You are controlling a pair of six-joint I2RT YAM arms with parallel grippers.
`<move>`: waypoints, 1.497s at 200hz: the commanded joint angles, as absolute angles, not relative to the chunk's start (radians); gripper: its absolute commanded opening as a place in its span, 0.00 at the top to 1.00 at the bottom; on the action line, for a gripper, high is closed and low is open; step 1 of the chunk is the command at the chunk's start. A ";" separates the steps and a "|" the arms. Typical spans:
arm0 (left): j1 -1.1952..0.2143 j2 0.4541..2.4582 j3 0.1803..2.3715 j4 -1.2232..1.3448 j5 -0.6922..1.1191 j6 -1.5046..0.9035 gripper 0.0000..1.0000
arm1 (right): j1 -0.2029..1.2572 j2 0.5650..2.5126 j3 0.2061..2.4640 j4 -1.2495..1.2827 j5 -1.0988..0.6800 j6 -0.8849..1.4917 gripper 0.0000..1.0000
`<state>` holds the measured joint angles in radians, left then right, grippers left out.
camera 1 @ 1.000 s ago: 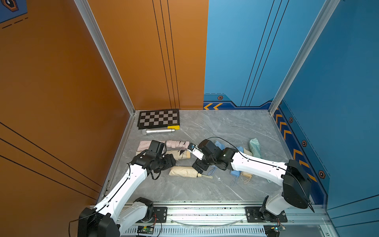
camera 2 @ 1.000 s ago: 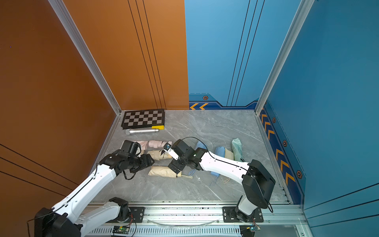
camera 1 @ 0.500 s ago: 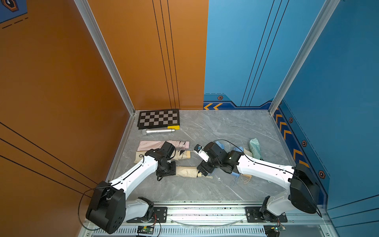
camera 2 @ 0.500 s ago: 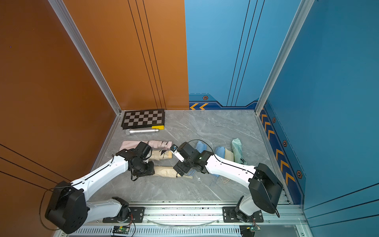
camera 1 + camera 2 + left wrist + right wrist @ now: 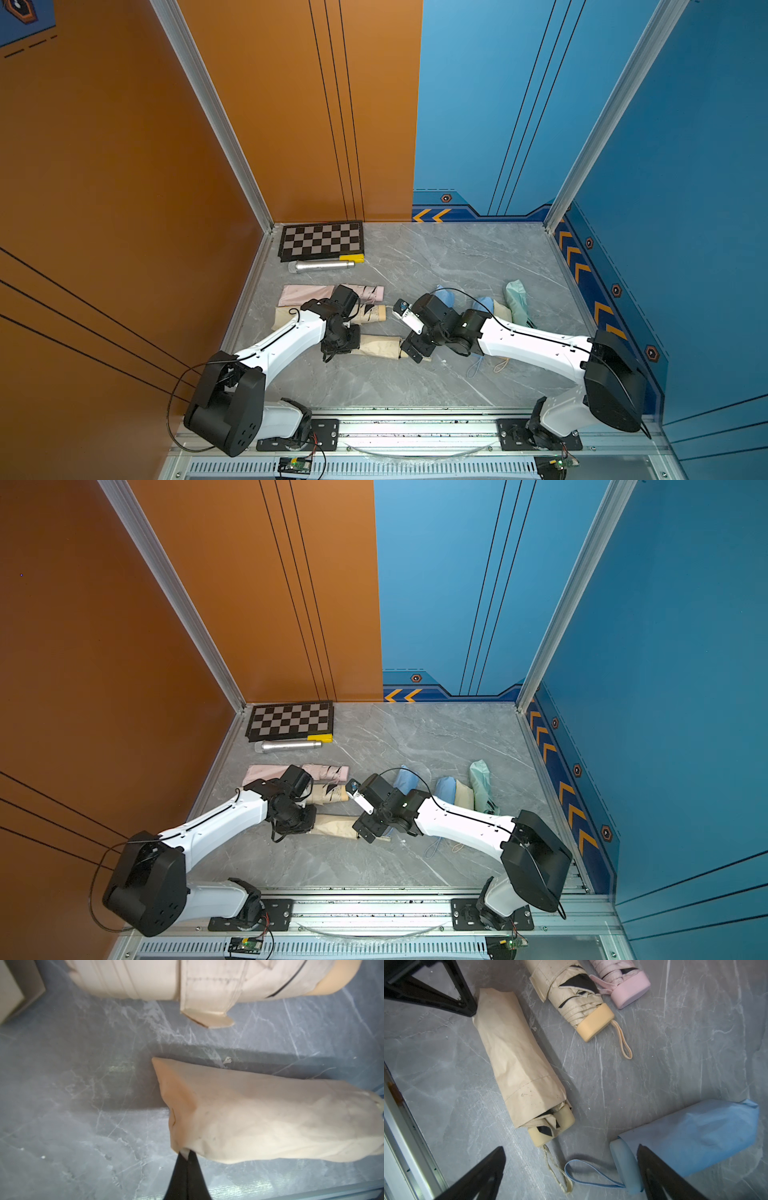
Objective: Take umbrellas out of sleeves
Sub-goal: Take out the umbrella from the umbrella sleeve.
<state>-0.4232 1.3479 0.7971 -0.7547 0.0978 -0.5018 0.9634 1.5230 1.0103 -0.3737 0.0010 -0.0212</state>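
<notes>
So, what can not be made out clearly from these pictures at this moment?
- Left gripper: its own wrist hides its fingertips in both top views. Only the wrist views show them pinching the cream sleeve.
- Sleeved cream umbrella: the sleeve covers all but its handle end, right wrist view.
- Mint bundle: too small to tell sleeve from bare umbrella. The right arm covers its near end, both top views.

surface: grey marble tabletop | on it: checkerboard, silver cylinder, umbrellas, sleeves
</notes>
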 commanded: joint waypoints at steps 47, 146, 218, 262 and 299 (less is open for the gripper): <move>-0.392 1.284 0.763 -0.738 0.038 -0.546 1.00 | 0.981 1.601 0.998 -0.422 0.035 -0.035 0.10; -0.377 1.229 0.712 -0.713 0.002 -0.604 1.00 | 1.031 1.734 1.028 -0.430 0.048 -0.079 0.28; -0.375 1.188 0.671 -0.695 -0.006 -0.640 1.00 | 1.022 1.828 1.113 -0.424 0.018 -0.132 0.29; -0.372 1.161 0.651 -0.695 -0.036 -0.661 1.00 | 1.034 1.886 1.171 -0.423 0.005 -0.156 0.38; -0.352 1.126 0.636 -0.695 -0.078 -0.683 1.00 | 1.036 1.925 1.218 -0.425 -0.003 -0.182 0.50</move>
